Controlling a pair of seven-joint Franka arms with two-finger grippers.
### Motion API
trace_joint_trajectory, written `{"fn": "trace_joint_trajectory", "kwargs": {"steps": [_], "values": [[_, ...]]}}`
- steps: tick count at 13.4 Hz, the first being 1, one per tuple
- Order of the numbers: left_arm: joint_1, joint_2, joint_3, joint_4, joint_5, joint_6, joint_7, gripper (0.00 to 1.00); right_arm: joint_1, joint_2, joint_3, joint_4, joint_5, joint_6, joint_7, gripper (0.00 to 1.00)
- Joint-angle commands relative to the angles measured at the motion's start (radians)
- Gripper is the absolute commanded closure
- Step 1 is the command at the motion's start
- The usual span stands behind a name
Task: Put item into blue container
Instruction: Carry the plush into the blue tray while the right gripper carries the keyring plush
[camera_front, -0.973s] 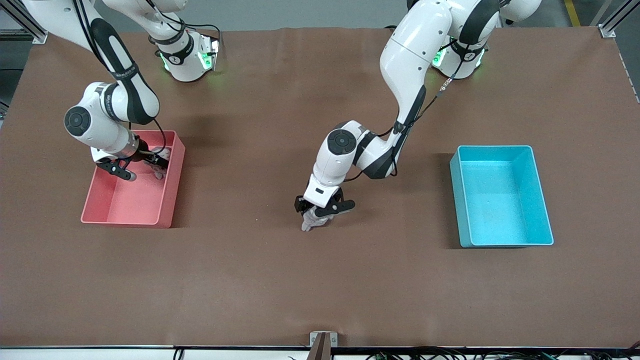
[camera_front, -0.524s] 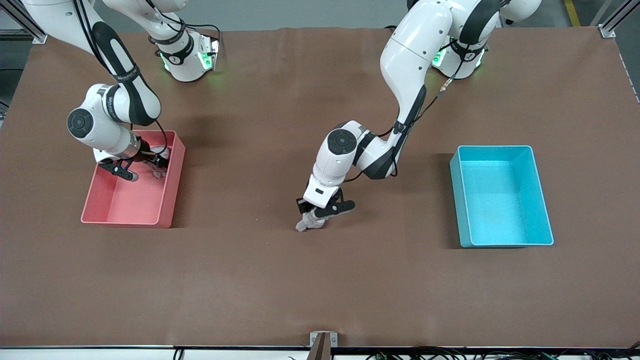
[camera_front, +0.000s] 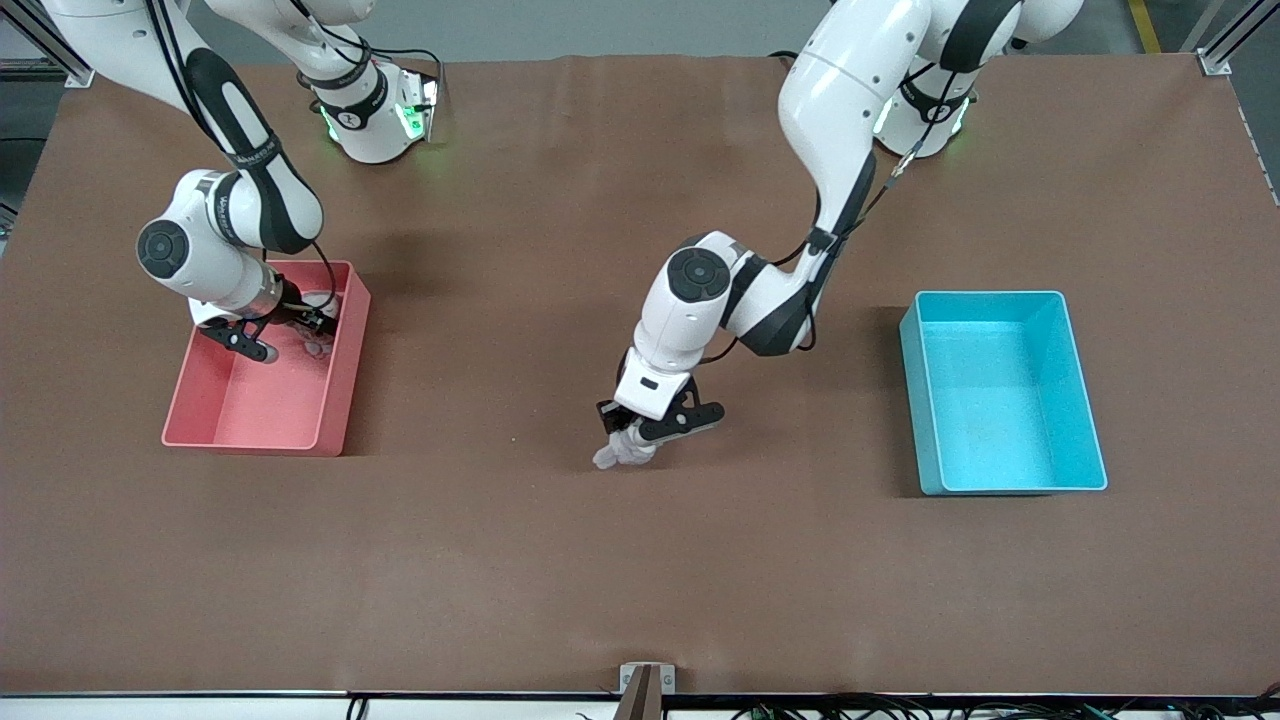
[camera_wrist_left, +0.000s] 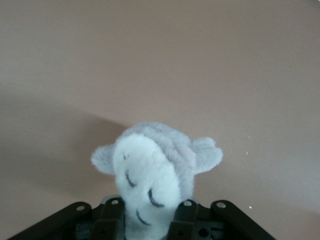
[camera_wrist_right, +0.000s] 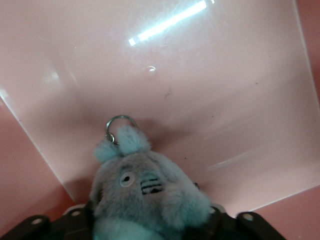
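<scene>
I have the grey plush (camera_front: 622, 450) clamped in my left gripper (camera_front: 640, 432) at mid-tabletop; the blue bin (camera_front: 1000, 480) sits well apart toward the left arm's end. My right gripper (camera_front: 290, 335), over the pink bin (camera_front: 250, 440), half-closes around another plush (camera_wrist_right: 145, 195).

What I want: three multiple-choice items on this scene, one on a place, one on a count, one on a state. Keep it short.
1. The right gripper is: A) beside its base B) over the pink bin C) out of sight.
2. Bins on the table: A) one B) two C) three.
3. The left gripper is: A) open B) shut on a plush toy C) shut on nothing.
Key: 1 B, it hangs inside the bin's walls; 2 B, pink bin and blue container; 3 B, the toy's head sticks out of it at mid-table.
</scene>
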Motion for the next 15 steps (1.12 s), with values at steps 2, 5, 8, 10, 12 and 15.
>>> {"fn": "trace_joint_trajectory", "kwargs": {"steps": [2, 5, 8, 10, 12, 15], "values": [[0.058, -0.296, 0.002, -0.265, -0.004, -0.158, 0.066, 0.85, -0.007, -0.004, 0.005, -0.005, 0.017, 0.005, -0.006, 0.93], [0.145, -0.497, 0.000, -0.440, 0.039, -0.302, 0.249, 0.85, -0.006, -0.024, 0.002, 0.056, 0.016, -0.098, -0.018, 0.98], [0.254, -0.629, -0.002, -0.550, 0.105, -0.405, 0.424, 0.85, 0.002, -0.062, 0.004, 0.223, 0.010, -0.385, -0.021, 0.98], [0.343, -0.692, -0.003, -0.626, 0.125, -0.416, 0.577, 0.85, 0.007, -0.059, 0.005, 0.376, 0.002, -0.571, -0.014, 0.98], [0.435, -0.716, -0.003, -0.667, 0.127, -0.416, 0.741, 0.85, 0.026, -0.055, 0.005, 0.545, 0.002, -0.752, -0.003, 0.98], [0.563, -0.696, -0.003, -0.684, 0.142, -0.416, 0.951, 0.85, 0.112, -0.050, 0.008, 0.653, 0.017, -0.840, 0.154, 0.98]]}}
